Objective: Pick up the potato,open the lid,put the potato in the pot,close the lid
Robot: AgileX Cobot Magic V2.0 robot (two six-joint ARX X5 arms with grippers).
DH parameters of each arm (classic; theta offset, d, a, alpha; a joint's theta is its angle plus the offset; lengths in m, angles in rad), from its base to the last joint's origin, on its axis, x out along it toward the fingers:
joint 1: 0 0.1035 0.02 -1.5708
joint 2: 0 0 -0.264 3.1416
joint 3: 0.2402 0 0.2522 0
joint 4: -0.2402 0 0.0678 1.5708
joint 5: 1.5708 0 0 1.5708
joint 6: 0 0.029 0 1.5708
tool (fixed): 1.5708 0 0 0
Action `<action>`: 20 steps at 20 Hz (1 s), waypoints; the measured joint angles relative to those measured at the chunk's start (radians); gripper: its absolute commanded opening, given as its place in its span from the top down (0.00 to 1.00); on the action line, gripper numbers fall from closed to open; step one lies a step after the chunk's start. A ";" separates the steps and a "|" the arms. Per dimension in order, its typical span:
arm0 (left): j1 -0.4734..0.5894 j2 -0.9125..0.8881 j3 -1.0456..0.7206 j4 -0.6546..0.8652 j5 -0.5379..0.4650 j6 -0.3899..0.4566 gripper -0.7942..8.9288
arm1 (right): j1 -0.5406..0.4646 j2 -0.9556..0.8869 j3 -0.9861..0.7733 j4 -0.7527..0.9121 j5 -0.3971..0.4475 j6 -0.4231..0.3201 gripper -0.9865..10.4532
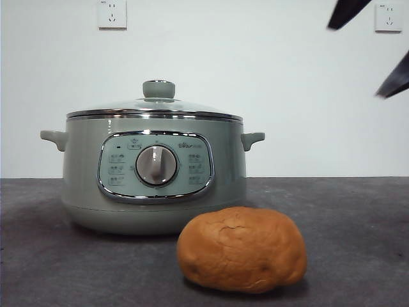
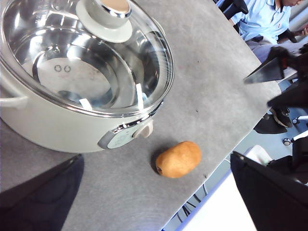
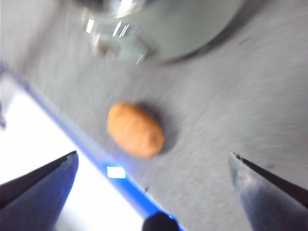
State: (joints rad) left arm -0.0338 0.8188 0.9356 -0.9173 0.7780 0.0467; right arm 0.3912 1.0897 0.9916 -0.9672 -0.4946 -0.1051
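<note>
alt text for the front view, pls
A potato lies on a dark grey table in front of a sage-green electric pot with its glass lid on. Two black jaw tips show at top right.

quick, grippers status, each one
left gripper: open, holding nothing, above the table near the pot
right gripper: open, empty, in the air to the right of the potato

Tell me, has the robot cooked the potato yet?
Not yet. Nothing looks done: the potato sits on the table in front of the pot, and the lid is on. The right gripper, jaws open, is in the air to the right of the potato. Grabbing, opening, dropping in and closing are all left.
</note>
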 measured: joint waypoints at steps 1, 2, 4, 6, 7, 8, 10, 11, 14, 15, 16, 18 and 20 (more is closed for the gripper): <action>0.000 0.000 0.000 -0.004 0.000 0.008 0.39 | 0.051 0.026 0.000 0.010 0.023 0.000 0.34; 0.000 0.000 0.000 -0.008 0.000 0.014 0.40 | 0.100 0.051 0.000 0.023 0.050 0.000 0.34; 0.000 0.000 0.000 -0.010 0.000 0.018 0.40 | 0.193 0.099 0.000 0.043 0.094 -0.001 0.34; 0.000 0.000 0.000 -0.010 0.000 0.021 0.40 | 0.277 0.143 0.000 0.073 0.132 -0.004 0.34; 0.000 0.000 0.000 -0.010 0.000 0.021 0.40 | 0.310 0.161 0.000 0.089 0.150 -0.005 0.34; 0.000 0.000 0.000 -0.010 0.000 0.021 0.40 | 0.335 0.174 0.000 0.102 0.163 -0.005 0.34; 0.000 0.000 0.000 -0.010 0.000 0.021 0.40 | 0.386 0.206 0.000 0.134 0.203 -0.008 0.34; 0.000 0.000 0.000 -0.010 0.000 0.021 0.40 | 0.406 0.220 0.000 0.151 0.220 -0.009 0.34; 0.000 0.000 0.000 -0.011 0.000 0.021 0.40 | 0.457 0.269 0.001 0.200 0.273 -0.021 0.34; 0.000 0.000 0.000 -0.011 0.000 0.021 0.40 | 0.469 0.288 0.001 0.213 0.287 -0.025 0.34; 0.000 0.000 0.000 -0.012 0.000 0.021 0.40 | 0.479 0.306 0.001 0.225 0.291 -0.029 0.34; 0.000 0.000 0.000 -0.016 0.000 0.021 0.40 | 0.491 0.340 0.001 0.242 0.306 -0.039 0.34; 0.000 0.000 0.000 -0.023 0.000 0.022 0.40 | 0.498 0.373 0.001 0.254 0.319 -0.044 0.34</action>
State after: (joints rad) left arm -0.0338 0.8188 0.9356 -0.9398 0.7780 0.0685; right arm 0.8894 1.4624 0.9928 -0.7132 -0.1753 -0.1493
